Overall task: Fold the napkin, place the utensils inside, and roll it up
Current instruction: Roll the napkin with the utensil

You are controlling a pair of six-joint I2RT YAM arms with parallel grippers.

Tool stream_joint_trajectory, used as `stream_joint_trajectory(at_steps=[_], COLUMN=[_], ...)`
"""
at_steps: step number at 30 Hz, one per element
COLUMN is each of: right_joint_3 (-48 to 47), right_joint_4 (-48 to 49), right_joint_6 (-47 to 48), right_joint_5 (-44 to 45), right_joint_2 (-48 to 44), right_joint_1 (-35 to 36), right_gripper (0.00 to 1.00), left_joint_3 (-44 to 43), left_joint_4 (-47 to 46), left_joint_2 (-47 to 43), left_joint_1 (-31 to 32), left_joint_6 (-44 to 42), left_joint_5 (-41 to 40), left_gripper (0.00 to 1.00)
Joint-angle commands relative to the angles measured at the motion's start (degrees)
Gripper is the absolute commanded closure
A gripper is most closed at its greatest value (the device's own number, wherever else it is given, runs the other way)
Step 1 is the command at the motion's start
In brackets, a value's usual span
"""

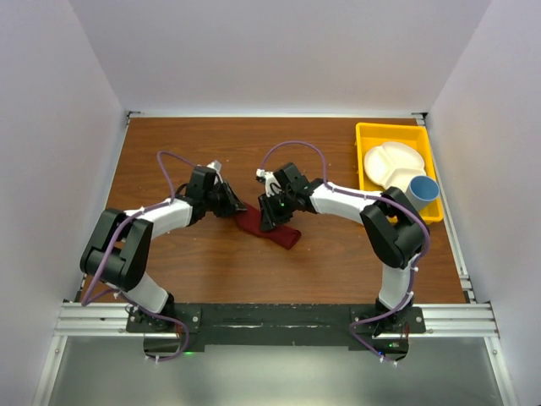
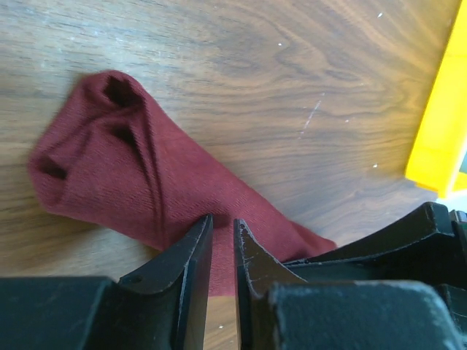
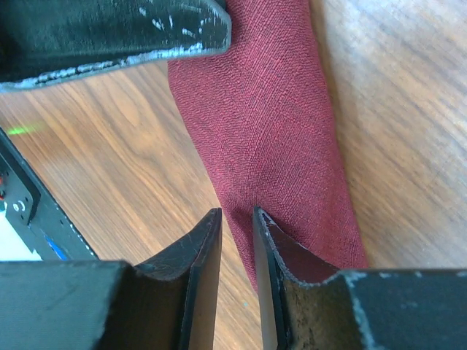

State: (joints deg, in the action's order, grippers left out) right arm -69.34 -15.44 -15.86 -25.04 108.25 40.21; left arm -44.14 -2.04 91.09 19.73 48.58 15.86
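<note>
Mid-table (image 1: 194, 152), the napkin (image 1: 272, 229) lies rolled into a soft, light tube. Left gripper (image 2: 222, 227) and right gripper (image 3: 237, 217) each sit pinched narrow on its edge. Cloth is limp and likely to unroll, so hold the ends low and firmly.

Wood table (image 1: 211, 271): rolled napkin (image 1: 270, 228), yellow tray (image 1: 360, 161).

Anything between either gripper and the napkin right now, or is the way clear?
Nothing visible stands in the way. The left gripper and the right gripper are both down on the napkin, jaws narrowed onto its cloth.
</note>
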Motion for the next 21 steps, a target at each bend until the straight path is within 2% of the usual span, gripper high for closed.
stream_joint_trajectory(at_steps=[1,2,4,5,7,8,9,13,17,21], right_joint_3=[-2.6,-3.3,-5.5,-6.0,-6.7,-6.5,-6.4,-7.0,-6.8,-6.3], right_joint_4=[-2.7,-3.3,-5.4,-6.9,-9.0,-10.6,-11.2,-13.5,-13.9,-14.5], right_joint_6=[2.3,2.6,3.9,4.9,9.1,10.7,13.5,18.6,23.1,25.9], right_joint_5=[1.3,1.2,1.1,1.4,6.6,8.9,12.7,21.8,27.1,31.4], right_joint_2=[-3.2,-3.6,-4.9,-5.3,-7.2,-7.6,-8.2,-7.1,-6.0,-4.6], right_joint_1=[-0.1,-0.1,-0.1,0.1,0.7,1.8,2.3,5.1,9.1,11.7], right_gripper=[0.73,0.73,0.66,0.58,0.47,0.36,0.31,0.22,0.15,0.12], left_joint_3=[-2.8,-3.8,-5.4,-5.9,-6.7,-6.9,-6.8,-6.1,-3.9,-2.3], left_joint_4=[0.4,0.7,1.9,3.8,5.5,5.9,6.1,6.2,4.2,3.7], left_joint_2=[0.5,0.1,-1.2,-1.6,-3.6,-4.3,-5.2,-8.5,-10.7,-11.1], left_joint_1=[-0.3,-0.3,-0.3,-0.3,-0.3,-0.4,-0.4,-0.8,-1.5,-2.8], left_joint_6=[-5.3,-6.1,-6.7,-7.3,-7.4,-7.1,-6.7,-2.0,1.1,1.4], left_joint_5=[-2.1,-2.1,-2.9,-3.2,-4.0,-4.5,-4.4,-4.2,-2.9,-2.0], left_gripper=[0.77,0.77,0.76,0.76,0.75,0.74,0.73,0.67,0.65,0.65])
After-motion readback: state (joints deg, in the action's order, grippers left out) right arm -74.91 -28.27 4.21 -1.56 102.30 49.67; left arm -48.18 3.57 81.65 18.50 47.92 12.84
